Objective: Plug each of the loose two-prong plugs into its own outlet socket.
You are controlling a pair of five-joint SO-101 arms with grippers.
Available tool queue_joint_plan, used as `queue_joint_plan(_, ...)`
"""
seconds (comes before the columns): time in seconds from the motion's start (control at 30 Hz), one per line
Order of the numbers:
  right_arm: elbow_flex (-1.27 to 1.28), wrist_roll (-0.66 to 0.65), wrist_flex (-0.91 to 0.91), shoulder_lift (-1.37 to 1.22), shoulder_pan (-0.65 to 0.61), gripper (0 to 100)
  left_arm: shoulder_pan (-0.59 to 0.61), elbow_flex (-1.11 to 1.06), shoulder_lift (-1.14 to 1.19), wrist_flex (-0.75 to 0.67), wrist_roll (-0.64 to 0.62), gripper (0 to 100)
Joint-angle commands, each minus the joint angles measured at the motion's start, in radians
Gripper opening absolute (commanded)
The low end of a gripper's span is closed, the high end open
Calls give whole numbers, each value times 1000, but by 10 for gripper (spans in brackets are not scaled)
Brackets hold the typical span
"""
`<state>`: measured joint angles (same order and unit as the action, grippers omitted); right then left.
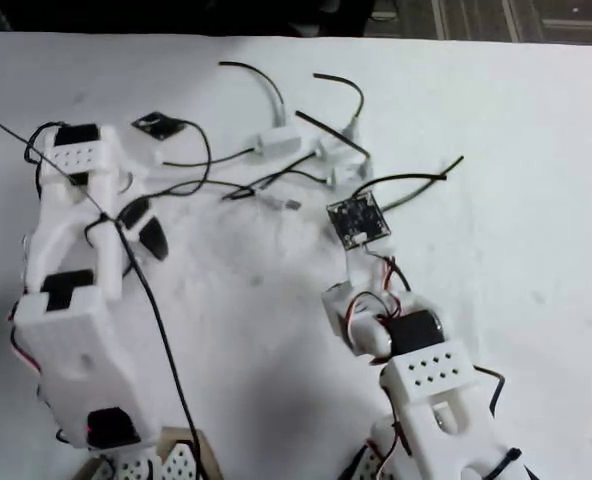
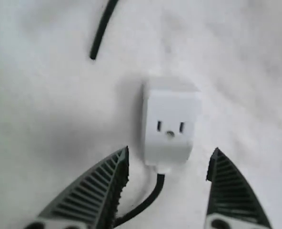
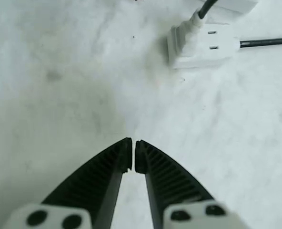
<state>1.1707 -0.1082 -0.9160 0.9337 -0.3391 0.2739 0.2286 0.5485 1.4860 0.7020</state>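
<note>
Left fingers (image 2: 98,191) spread wide (empty), flanking outlet socket (image 2: 169,124) | right fingers (image 3: 107,181) closed, empty

The left arm (image 1: 71,260) is sitting bent over on its side of the white table (image 1: 516,150), dark fingers (image 1: 154,238) hanging a bit apart and a thin black cable (image 1: 161,330) running right across it. The right arm (image 1: 431,385) is pointing its little camera board (image 1: 359,220) at the mess in the middle, where white outlets (image 1: 276,140) and black cords (image 1: 259,75) are lying all tangled, with a loose plug (image 1: 284,203) lying just beside them.
</note>
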Motion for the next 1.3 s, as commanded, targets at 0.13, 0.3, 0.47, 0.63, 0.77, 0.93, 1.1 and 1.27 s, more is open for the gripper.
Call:
queue_joint_plan(0.13, -3, -6, 30, 19, 7, 24, 8, 305, 113, 153, -15, 246)
queue_joint_plan(0.3, -2, -6, 38, 19, 7, 24, 10, 434, 111, 279, -15, 247)
queue_joint_plan(0.47, -2, -6, 36, 19, 7, 24, 24, 451, 142, 262, -15, 248)
queue_joint_plan(0.63, -2, -6, 36, 19, 7, 24, 19, 448, 251, 219, -14, 247)
queue_joint_plan(0.77, -2, -6, 36, 19, 7, 24, -5, 471, 317, 235, -17, 245)
queue_joint_plan(0.93, -2, -6, 36, 19, 7, 24, -77, 454, 325, 269, -40, 229)
queue_joint_plan(1.1, -2, -6, 36, 19, 7, 24, -154, 391, 326, 264, -63, 172)
queue_joint_plan(1.27, -2, -6, 36, 19, 7, 24, -191, 364, 317, 265, -106, 164)
